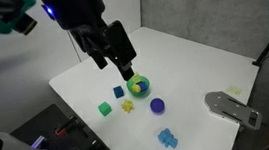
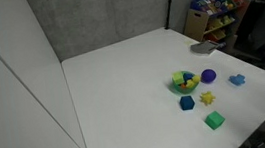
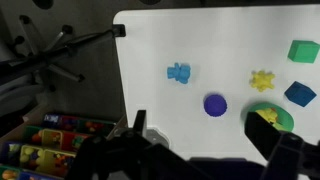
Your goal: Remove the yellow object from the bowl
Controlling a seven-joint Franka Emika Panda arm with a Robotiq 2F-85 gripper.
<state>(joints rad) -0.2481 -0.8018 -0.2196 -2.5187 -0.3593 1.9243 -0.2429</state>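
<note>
The green bowl stands on the white table and shows in both exterior views and at the right of the wrist view. The bright yellow object lies inside it, and it also shows in the wrist view. My gripper hangs open and empty above the table, just up and to the left of the bowl. In the wrist view its two fingers are spread wide, and the right finger partly covers the bowl. The gripper does not show in an exterior view with the shelf.
Around the bowl lie a purple round piece, a pale yellow star piece, a green cube, a small dark blue cube and a light blue piece. A grey object lies at the table's edge.
</note>
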